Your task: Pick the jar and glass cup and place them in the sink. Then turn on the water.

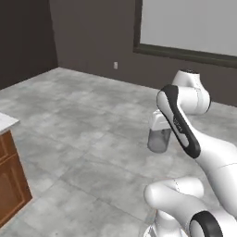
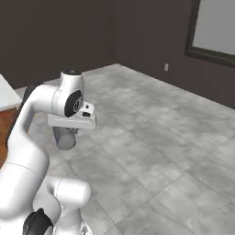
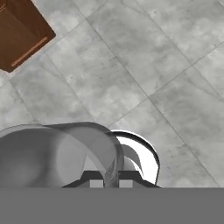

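Hanging below the white hand in the left base view, the glass cup [image 1: 159,140] shows as a plain translucent grey tumbler, upright, well above the grey tiled floor [image 1: 83,125]. The gripper [image 1: 160,134] sits at the cup's top, partly hidden by the arm's dark-striped link, and its jaws look drawn in narrow on the cup's rim. A wooden cabinet [image 1: 11,178] with a pale counter edge stands at the left border, well apart from the cup. A dark wall [image 1: 92,37] with a small white outlet [image 1: 115,65] and a large framed window [image 1: 190,25] closes the back.

From the right base view, the arm rises at the lower left and bends over so that the hand points down. The glass cup [image 2: 65,137] hangs just under the white hand body, upright, clear of the floor [image 2: 156,137]. The gripper [image 2: 67,130] meets the cup at its rim; the fingers themselves are too small to make out here. The window frame [image 2: 211,32] and the outlet [image 2: 166,67] lie on the far wall.

Looking along the hand view, the glass cup [image 3: 52,153] looms at the lower left, its curved rim passing between the two dark fingertips [image 3: 94,178], which are pinched close on the cup's wall. A corner of the wooden cabinet [image 3: 19,33] shows at the upper left above the tiles [image 3: 166,70].
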